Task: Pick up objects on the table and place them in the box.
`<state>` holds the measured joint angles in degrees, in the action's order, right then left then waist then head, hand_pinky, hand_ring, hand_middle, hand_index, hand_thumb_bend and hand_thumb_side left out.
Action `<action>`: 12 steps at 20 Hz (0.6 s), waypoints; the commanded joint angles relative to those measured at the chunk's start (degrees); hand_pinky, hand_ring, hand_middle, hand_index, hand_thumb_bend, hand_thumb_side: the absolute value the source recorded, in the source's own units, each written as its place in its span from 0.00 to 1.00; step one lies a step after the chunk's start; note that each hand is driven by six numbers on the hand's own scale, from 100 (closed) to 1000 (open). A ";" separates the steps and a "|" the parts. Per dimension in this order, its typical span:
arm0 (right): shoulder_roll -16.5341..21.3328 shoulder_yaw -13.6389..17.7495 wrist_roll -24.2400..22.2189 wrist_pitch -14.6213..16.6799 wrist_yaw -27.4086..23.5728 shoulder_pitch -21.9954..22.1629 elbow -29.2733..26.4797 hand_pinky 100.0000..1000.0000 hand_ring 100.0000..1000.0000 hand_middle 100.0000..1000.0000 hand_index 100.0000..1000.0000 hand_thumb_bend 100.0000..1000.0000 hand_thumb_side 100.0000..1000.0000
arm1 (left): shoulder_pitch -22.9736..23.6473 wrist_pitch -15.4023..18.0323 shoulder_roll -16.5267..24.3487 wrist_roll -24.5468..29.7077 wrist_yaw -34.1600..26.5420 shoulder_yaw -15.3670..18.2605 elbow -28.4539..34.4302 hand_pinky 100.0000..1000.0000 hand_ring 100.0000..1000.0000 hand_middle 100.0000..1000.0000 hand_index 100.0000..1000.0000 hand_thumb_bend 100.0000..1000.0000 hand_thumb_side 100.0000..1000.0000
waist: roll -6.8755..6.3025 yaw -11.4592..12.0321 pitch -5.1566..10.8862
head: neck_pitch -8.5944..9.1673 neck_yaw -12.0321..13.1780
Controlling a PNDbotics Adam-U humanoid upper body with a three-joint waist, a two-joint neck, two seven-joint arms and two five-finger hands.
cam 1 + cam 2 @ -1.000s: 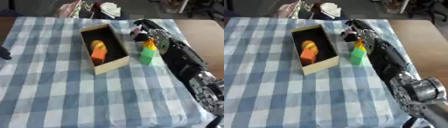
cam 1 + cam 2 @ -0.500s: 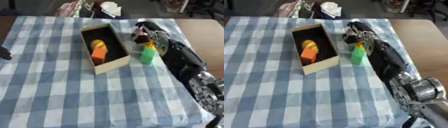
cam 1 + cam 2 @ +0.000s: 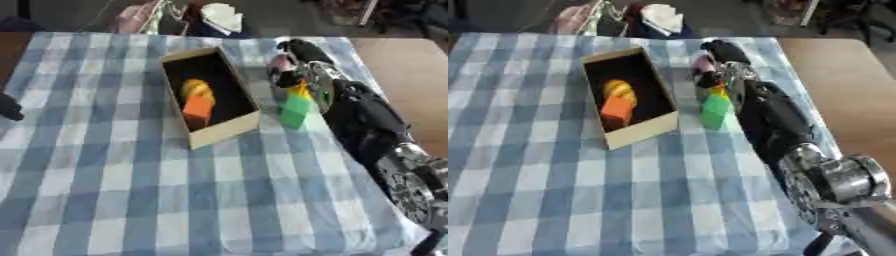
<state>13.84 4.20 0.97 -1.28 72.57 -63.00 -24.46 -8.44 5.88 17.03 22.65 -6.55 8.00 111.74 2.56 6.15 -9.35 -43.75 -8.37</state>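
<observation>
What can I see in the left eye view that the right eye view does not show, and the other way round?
Only the left eye view shows a dark part of the left hand at its left edge. Only the right eye view shows the large silver joint of the right arm whole. Both show the open cardboard box holding an orange block, the green block beside it, and the right hand at a pink object.

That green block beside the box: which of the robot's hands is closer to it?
The right. The right hand is just behind the green block; the left hand shows only at the table's far left edge, to the left of the box.
</observation>
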 commanded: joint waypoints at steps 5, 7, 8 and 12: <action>1.56 0.49 -0.39 -2.31 4.71 -1.40 -0.74 0.76 0.72 0.78 0.89 0.04 0.00 | -0.45 0.04 0.20 0.50 0.02 0.31 1.19 0.74 0.53 0.55 0.76 0.00 0.56 | -0.77 0.04 0.06 | 0.33 0.04; 1.58 0.56 -0.72 -2.56 5.24 -1.40 -0.74 0.76 0.70 0.75 0.86 0.05 0.00 | -0.41 0.03 0.16 0.65 0.01 0.31 1.19 0.74 0.53 0.55 0.76 0.00 0.56 | -0.77 0.04 0.09 | 0.27 0.02; 1.57 0.57 -0.92 -2.60 5.42 -1.38 -0.71 0.75 0.69 0.74 0.84 0.05 0.00 | -0.39 0.02 0.14 0.70 0.02 0.32 1.18 0.74 0.53 0.55 0.76 0.00 0.56 | -0.78 0.04 0.10 | 0.21 0.02; 1.55 0.60 -1.44 -2.57 5.89 -1.27 -0.65 0.72 0.60 0.58 0.71 0.07 0.00 | -0.35 -0.02 0.10 0.76 0.03 0.40 1.19 0.74 0.53 0.55 0.76 0.00 0.56 | -0.78 0.06 0.12 | 0.12 0.02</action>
<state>13.88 4.54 -0.25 -3.82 77.79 -63.00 -24.46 -8.43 5.84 16.62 23.27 -6.55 8.01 111.74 2.56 6.16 -9.35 -43.76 -8.30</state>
